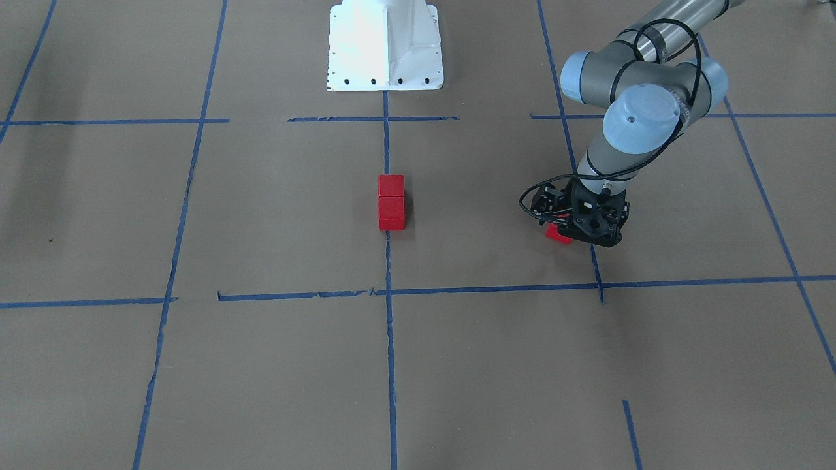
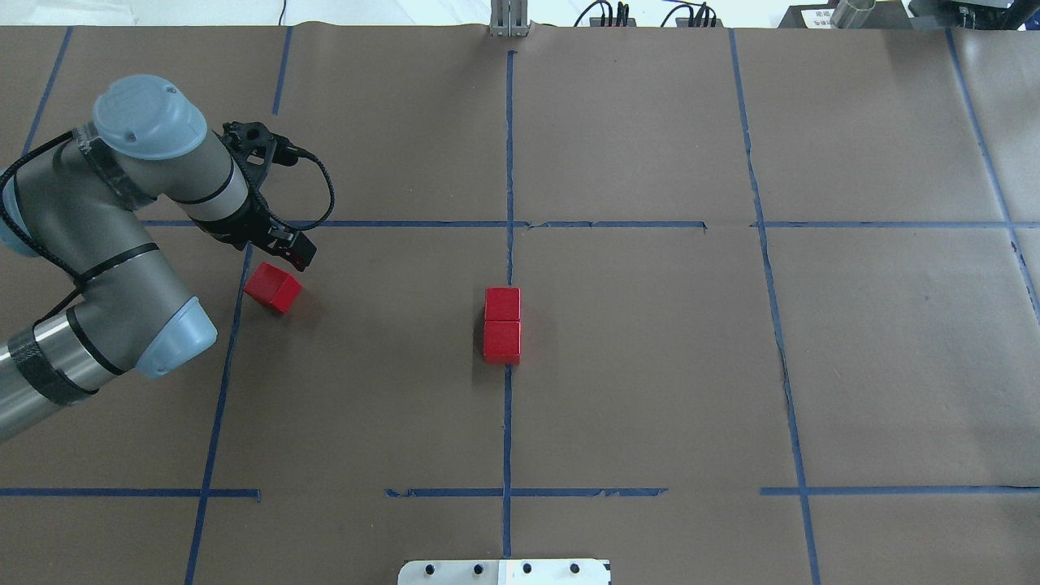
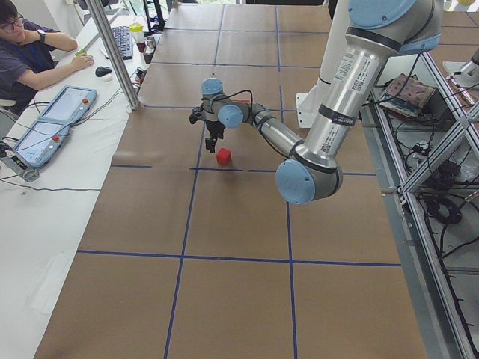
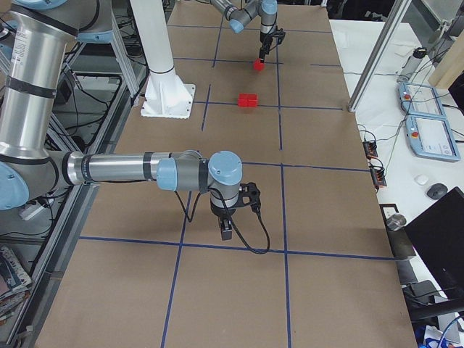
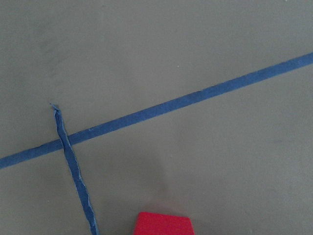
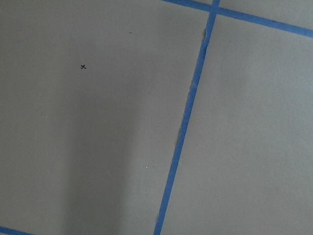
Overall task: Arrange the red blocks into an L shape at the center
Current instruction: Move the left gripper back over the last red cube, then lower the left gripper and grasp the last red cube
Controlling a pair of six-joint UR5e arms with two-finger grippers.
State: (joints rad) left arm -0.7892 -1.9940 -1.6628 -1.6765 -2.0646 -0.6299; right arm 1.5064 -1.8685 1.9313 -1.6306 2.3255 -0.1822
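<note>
Red blocks (image 2: 502, 305): you've two touching at center (image 2: 509, 268), third block (image 2: 272, 287) at 9 o'clock by left jaws, gap unclear; right jaws unclear too.

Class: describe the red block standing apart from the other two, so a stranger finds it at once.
From the white base, follow the middle tape line to the two joined blocks. Toward the robot's left arm, by its claw, lies the lone red block. Unlike the pair, it sits alone, askew to the grid.
</note>
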